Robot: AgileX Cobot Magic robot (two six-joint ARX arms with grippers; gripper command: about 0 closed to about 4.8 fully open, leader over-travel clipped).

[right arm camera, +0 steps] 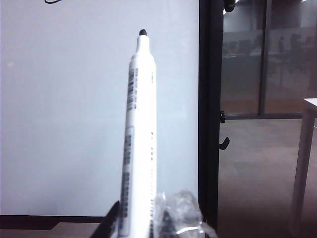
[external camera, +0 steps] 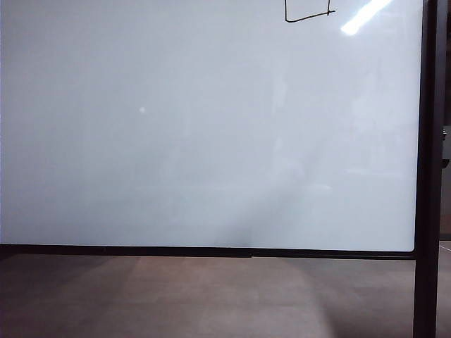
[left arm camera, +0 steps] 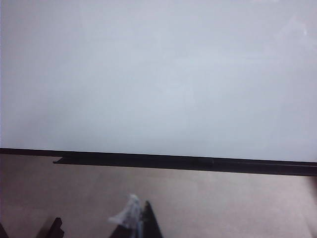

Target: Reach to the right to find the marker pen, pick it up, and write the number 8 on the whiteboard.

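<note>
Right wrist view: pen held, tip clear of the board

Right wrist view showed the right gripper [right arm camera: 141,223] closed around the lower barrel of the marker pen [right arm camera: 138,144], its uncapped black tip pointing up and away from the fingers, in front of the whiteboard [right arm camera: 69,124] but apparently not touching it. Crinkled clear wrapping covered one finger. The pen looked light, stiff and smooth, so it could twist in a loose pinch; a hold low on the barrel, as here, leaves a long lever, and firm pressure on the board would likely push it askew.

In the exterior view neither arm appeared. The number 8 [external camera: 308,14] sat at the board's top edge near the right-hand post, only its boxy lower loop visible, the rest cut off by the frame.

The left gripper [left arm camera: 133,220] hung low before the board's bottom rail, its fingers pressed together on nothing, well apart from the pen.
</note>
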